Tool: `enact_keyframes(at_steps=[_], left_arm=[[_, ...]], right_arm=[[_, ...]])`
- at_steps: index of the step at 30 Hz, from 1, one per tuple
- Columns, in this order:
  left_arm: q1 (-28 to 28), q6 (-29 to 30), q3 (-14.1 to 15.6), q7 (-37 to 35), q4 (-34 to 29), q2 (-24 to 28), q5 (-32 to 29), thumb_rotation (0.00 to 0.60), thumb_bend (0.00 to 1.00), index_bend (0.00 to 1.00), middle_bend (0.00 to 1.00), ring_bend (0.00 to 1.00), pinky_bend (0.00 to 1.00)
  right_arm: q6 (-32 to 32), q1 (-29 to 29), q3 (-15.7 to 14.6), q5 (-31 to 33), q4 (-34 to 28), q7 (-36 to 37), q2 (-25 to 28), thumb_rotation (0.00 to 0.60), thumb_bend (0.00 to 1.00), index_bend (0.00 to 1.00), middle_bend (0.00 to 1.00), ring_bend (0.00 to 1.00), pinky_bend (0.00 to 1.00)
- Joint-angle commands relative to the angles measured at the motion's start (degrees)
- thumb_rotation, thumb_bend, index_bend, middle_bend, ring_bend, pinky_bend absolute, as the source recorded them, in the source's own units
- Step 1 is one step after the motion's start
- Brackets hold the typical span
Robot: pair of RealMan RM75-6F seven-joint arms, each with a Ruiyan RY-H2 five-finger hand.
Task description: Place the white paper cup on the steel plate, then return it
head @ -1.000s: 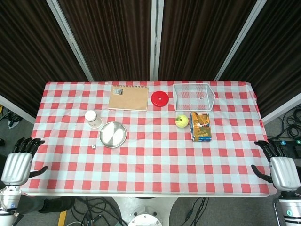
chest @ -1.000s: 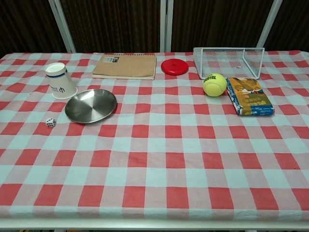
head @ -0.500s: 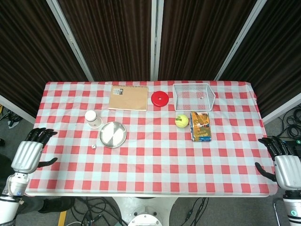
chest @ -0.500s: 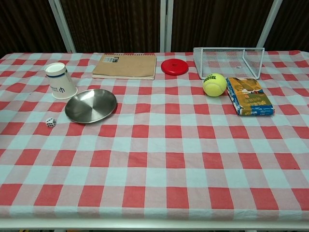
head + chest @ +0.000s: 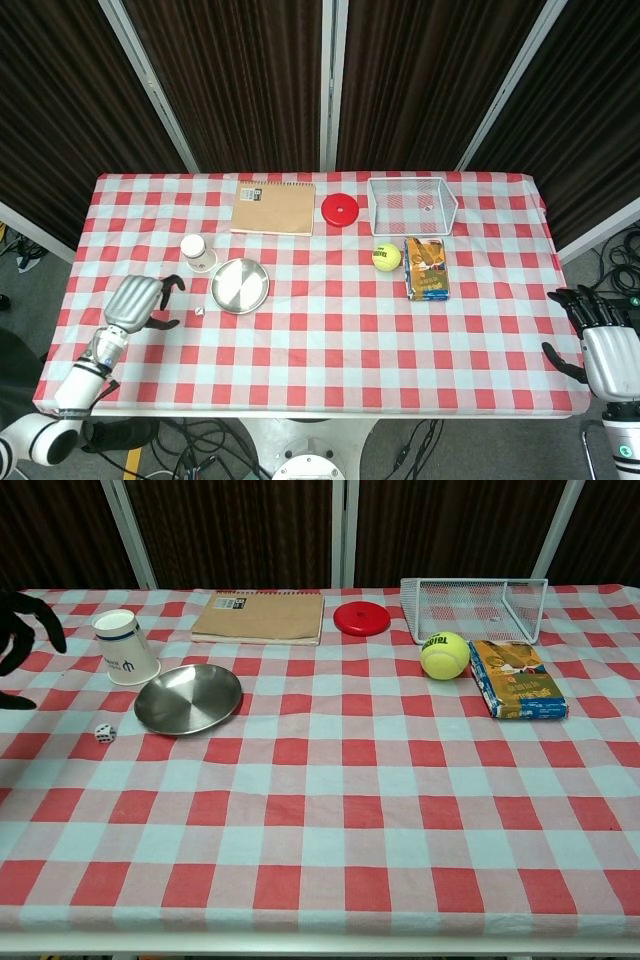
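Note:
The white paper cup stands upside down on the checked cloth at the left, just behind and left of the steel plate. The plate carries nothing. My left hand hovers over the table's left part, in front and left of the cup, fingers apart and holding nothing. Only its dark fingers show at the chest view's left edge. My right hand hangs off the table's right front corner, open and empty.
A small white die lies just left of the plate. Further back are a brown notebook, a red lid and a wire basket. A tennis ball and a snack box lie at the right.
My left hand has swung in from beside the table's left edge, over the cloth toward the cup. The right hand has barely shifted. The cup and plate have not moved.

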Motion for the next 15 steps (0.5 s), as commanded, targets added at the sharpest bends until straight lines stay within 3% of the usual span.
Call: enact_keyframes(at_steps=[1, 15], left_arm=[[-2.5, -3.7, -0.5, -2.6, 2.8, -3.0, -2.5, 0.6, 0.21, 0.41, 0.75, 0.77, 0.89], [-4.5, -8.3, 1.5, 0.6, 10.0, -9.0, -7.7, 0.6, 0.27, 0.43, 0.82, 0.83, 0.9]], right_arm=[[0.0, 0.0, 0.0, 0.1, -0.2, -0.2, 0.1, 0.6, 0.15, 0.21, 0.2, 0.09, 0.18], [-1.0, -0.1, -0.4, 0.9, -0.6, -0.2, 0.0, 0.6, 0.15, 0.21, 0.2, 0.09, 0.18]])
